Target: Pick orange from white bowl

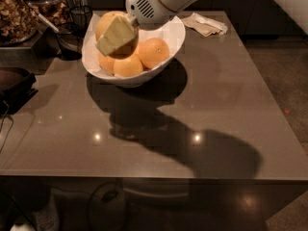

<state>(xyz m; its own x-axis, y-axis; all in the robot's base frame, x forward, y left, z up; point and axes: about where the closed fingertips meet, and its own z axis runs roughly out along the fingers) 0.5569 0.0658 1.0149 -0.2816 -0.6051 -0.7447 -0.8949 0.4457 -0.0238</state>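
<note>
The white bowl (174, 38) stands at the back of the table, left of centre. My gripper (114, 32) is over the bowl's left side, reaching in from the upper right. It is shut on the orange (105, 21), the large pale one, and holds it well above the rim, above the rest of the fruit. One pale finger (115, 36) lies across the orange's front. A deeper-orange fruit with a dark stem dot (155, 52) and two smaller yellow-orange ones (128, 66) lie in the bowl below.
A crumpled napkin (204, 24) lies at the table's back right. A dark pan and a container of brown bits (17, 18) stand at the table's left side, and a dark wire holder (79, 16) stands left of the bowl. The arm's shadow falls across the table's middle.
</note>
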